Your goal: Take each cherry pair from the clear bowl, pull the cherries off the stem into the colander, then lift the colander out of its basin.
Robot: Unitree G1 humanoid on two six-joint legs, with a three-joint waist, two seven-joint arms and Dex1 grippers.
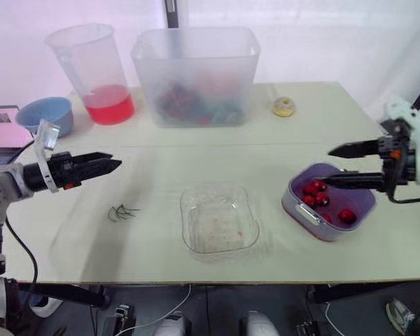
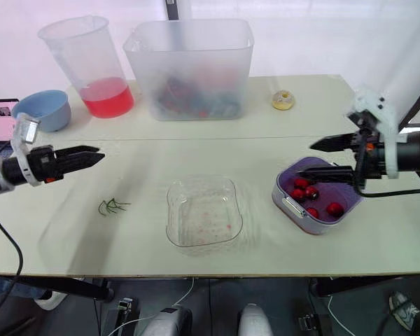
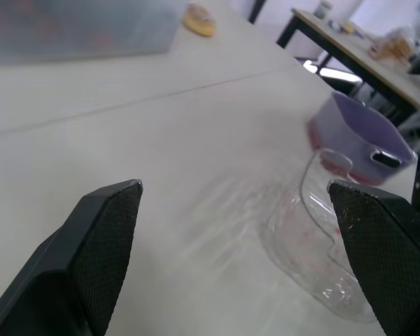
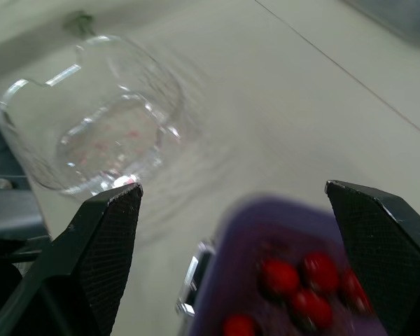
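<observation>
I'm looking into a robotics test lab, not a kitchen. A plain pale table (image 1: 378, 245) stands before a white curtain backdrop (image 1: 301, 35), with a laptop (image 1: 1, 129) at the table's left edge. Cables (image 1: 184, 297) trail over the floor beneath, and a second cluttered bench (image 3: 357, 59) stands beyond.

- Cherries (image 2: 334, 208): at least five, all in the colander; a few run together, so the exact count is unsure.
- Colander (image 2: 285, 199): one, purple, near the right edge of the table (image 2: 266, 150).
- Clear bowl (image 2: 196, 203): one, at the middle of the front edge.
- Stems (image 2: 112, 206): one small green heap toward the left edge; their number cannot be told.
- Jug (image 2: 84, 56): one, with red liquid, at the far left corner.
- Tub (image 2: 189, 49): one, on the far edge.
- Blue bowl (image 2: 42, 108): one, by the left edge.
- Yellow ring (image 2: 283, 100): one, near the far edge.
</observation>
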